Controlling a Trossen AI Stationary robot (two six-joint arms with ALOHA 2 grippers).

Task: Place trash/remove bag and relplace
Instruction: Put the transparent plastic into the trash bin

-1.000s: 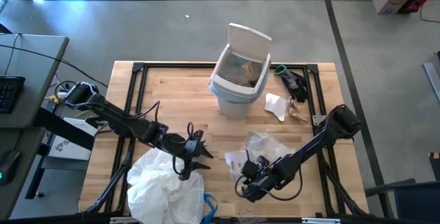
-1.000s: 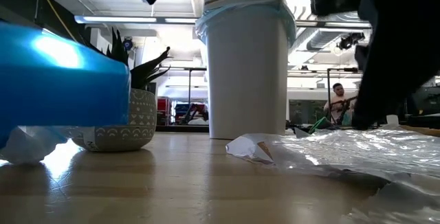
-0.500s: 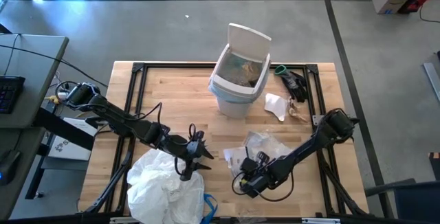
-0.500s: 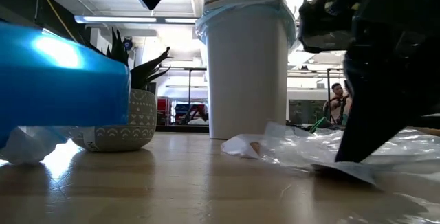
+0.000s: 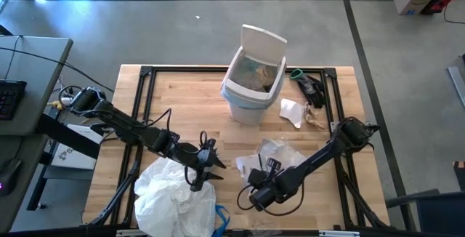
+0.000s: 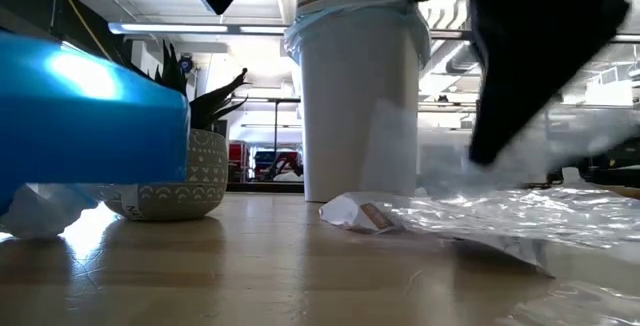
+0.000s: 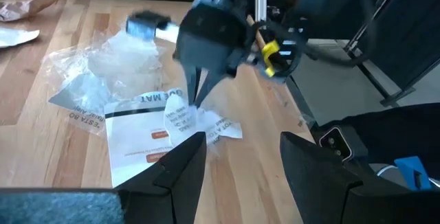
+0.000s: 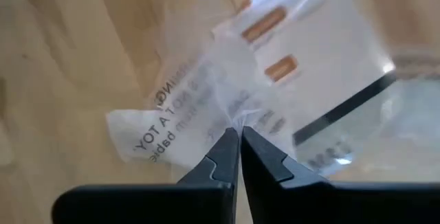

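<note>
The white bin (image 5: pixel 251 84) stands at the far middle of the table with its lid up, a light-blue bag rim (image 6: pixel 300 28) and brown trash inside. A clear crinkled plastic wrapper (image 5: pixel 272 155) with printed labels lies at the near right, and my right gripper (image 8: pixel 239 133) is shut on it. A white paper scrap (image 5: pixel 292 112) and brown paper (image 5: pixel 317 118) lie right of the bin. My left gripper (image 5: pixel 205 170) hangs open above a crumpled white-and-blue bag (image 5: pixel 174 197) at the near left, touching nothing. My right gripper pinches a puckered fold of the wrapper (image 7: pixel 187 116) between its two fingertips, near the edge with the printed label. The fingers (image 7: pixel 199 90) come steeply from above. The pinched part is drawn up off the wood, while the rest of the wrapper (image 6: pixel 480 216) lies on the table.
A small potted plant (image 6: pixel 180 171) stands near the low camera, beside a blue object (image 6: pixel 90 116). A black item (image 5: pixel 309 86) lies at the far right corner. Bare wood (image 5: pixel 174 110) stretches left of the bin.
My right gripper has tipped more steeply downward, gone a little toward the table's far side and then risen. The pinched part of the wrapper has lifted with it, bunching up, while the rest has stayed on the table.
</note>
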